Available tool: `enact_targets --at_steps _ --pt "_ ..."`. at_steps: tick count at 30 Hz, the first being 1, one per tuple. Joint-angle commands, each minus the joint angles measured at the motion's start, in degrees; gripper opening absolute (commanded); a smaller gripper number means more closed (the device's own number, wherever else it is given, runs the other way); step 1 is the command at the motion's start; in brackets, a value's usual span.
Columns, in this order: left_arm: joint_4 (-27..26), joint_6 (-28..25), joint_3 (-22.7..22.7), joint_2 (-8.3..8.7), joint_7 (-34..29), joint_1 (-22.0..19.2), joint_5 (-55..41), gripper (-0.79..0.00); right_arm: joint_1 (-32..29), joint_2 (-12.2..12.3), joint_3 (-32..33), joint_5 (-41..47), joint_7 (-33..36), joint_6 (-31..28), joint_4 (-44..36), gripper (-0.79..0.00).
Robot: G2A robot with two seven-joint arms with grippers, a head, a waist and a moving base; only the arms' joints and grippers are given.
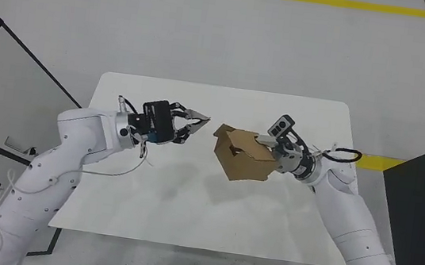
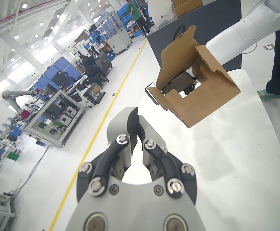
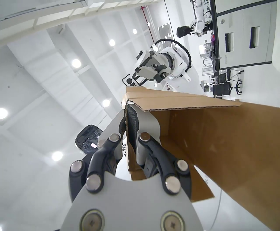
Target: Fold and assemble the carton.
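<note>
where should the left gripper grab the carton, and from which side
Probably the loose flap at the open end of the carton, taken edge-on from the left arm's side. That end faces the left gripper, the flap juts free as a thin panel, and the right gripper clamps the far wall. The shut left gripper must open first.

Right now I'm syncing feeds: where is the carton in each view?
Top view: carton right of centre, in the right gripper.
Left wrist view: carton ahead of the left gripper, apart from it.
Right wrist view: its wall clamped in the right gripper.
Shared landmark: the left gripper.
</note>
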Motion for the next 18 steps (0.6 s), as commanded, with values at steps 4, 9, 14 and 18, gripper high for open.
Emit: enact_targets --at_steps 4,9,14,18 --pt "-0.30 -1.29 1.79 -0.19 0.52 -0.55 0.03 -0.785 0.25 -0.15 -0.23 0.86 -0.62 0.27 0.38 -0.785" --pt "-0.62 -1.78 3.44 -0.43 0.68 -1.09 -0.10 -0.785 0.36 -0.25 -0.71 0.47 -1.09 0.26 0.23 -0.785" --pt "-0.75 -2.07 4.33 -0.57 0.54 -1.58 -0.14 -0.785 0.50 -0.38 -1.18 0.62 -1.72 0.55 0.17 -0.785" --pt "-0.83 -2.24 4.63 -0.63 0.43 -1.79 -0.19 -0.785 0.55 -0.54 -1.51 1.43 -2.42 1.09 0.06 -0.785"
